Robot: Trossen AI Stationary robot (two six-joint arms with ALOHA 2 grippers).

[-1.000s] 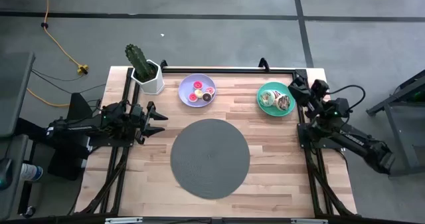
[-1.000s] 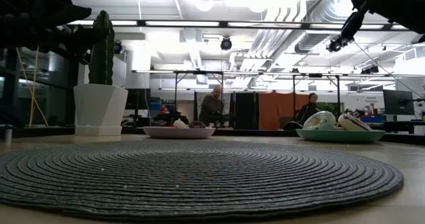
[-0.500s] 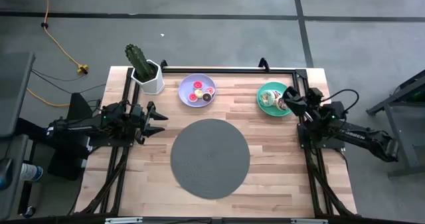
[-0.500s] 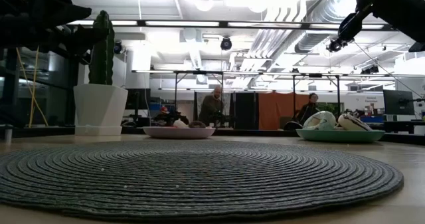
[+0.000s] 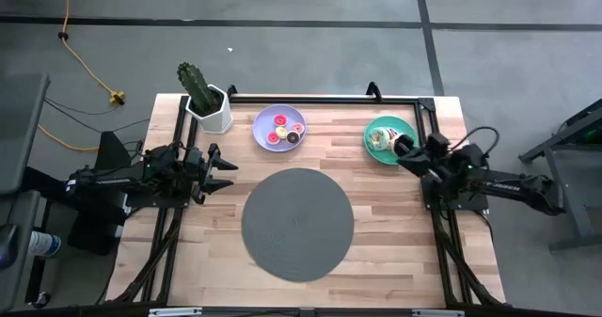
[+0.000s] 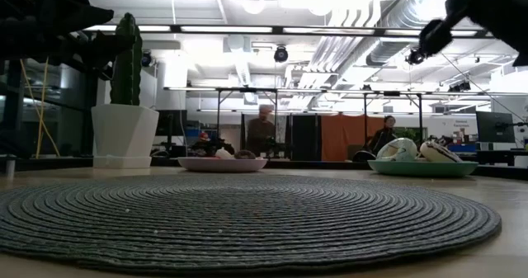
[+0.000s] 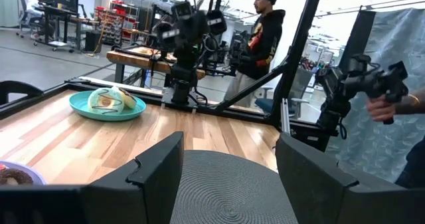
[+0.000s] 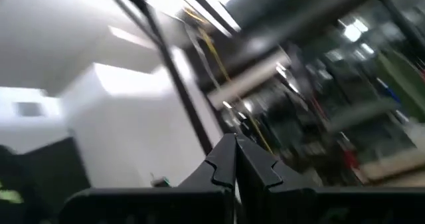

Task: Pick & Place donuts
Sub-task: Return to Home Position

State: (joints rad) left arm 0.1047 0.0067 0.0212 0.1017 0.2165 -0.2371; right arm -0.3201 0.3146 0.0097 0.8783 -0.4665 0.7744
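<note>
**Supervisor:** Report finger state, both arms.

**Operator:** I read the left gripper (image 5: 226, 166) over the left part of the worktop (image 5: 386, 213), just beside the dark grey round mat (image 5: 297, 223). Its fingers (image 7: 156, 167) stand spread and hold nothing. I read the right gripper (image 5: 403, 148) over the rim of the teal plate (image 5: 373, 125), on the side facing the right arm. Its fingers (image 8: 222, 161) are pressed together with nothing between them.

**Supervisor:** Location of the donuts?

**Operator:** I see two groups. The small donuts (image 5: 281, 131), pink, red and brown, lie on the lavender plate (image 5: 263, 118) at the far side of the worktop, beyond the mat. The larger donuts (image 5: 382, 138) lie on the teal plate, well apart to the right, partly under the right gripper in the high view. A cactus in a white pot (image 5: 214, 112) stands at the far left corner. A person in a dark hooded top (image 7: 262, 34) stands beyond the worktop.
</note>
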